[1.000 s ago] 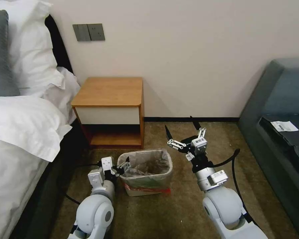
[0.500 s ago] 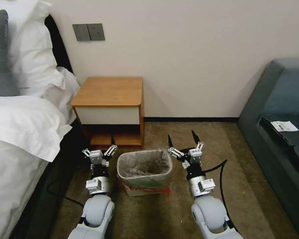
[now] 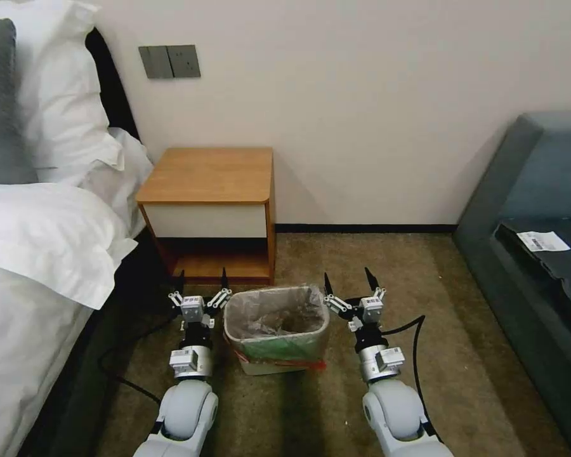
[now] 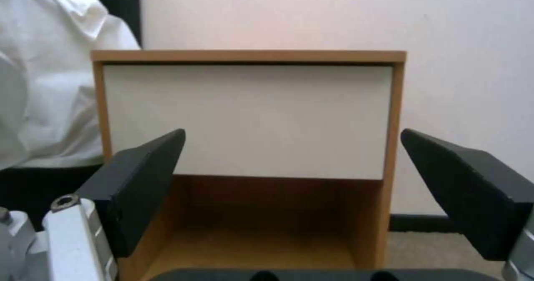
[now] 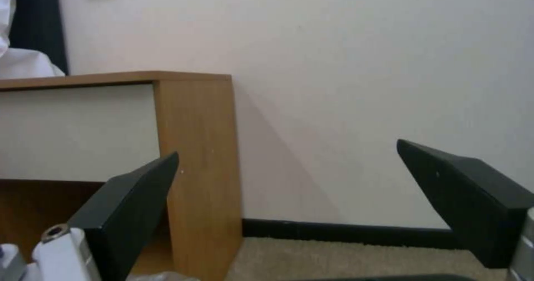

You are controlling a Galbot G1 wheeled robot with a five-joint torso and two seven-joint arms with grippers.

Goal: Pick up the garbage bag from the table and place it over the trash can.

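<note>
The cream trash can [image 3: 260, 367] stands on the carpet in front of the wooden table [image 3: 208, 174]. The greyish garbage bag [image 3: 279, 320] lines it, folded over the rim, its red band low on the can's front. My left gripper [image 3: 201, 278] is open just left of the can, empty, pointing at the table [image 4: 248, 118]. On the can's right side my right gripper [image 3: 347, 280] is open and empty too. The left wrist view has the open left gripper [image 4: 292, 166] before the white drawer front; the right wrist view has the open right gripper [image 5: 286, 181] facing the table's side [image 5: 195, 156] and the wall.
A bed [image 3: 38, 241] with white bedding and a dark frame runs along the left. A grey-blue sofa [image 3: 539, 254] with a paper slip stands at the right. Black cables trail on the carpet beside both arms. Open carpet lies between the can and the sofa.
The left gripper drew off to the can's left and turned toward the table. The right arm moved lower at the can's right side.
</note>
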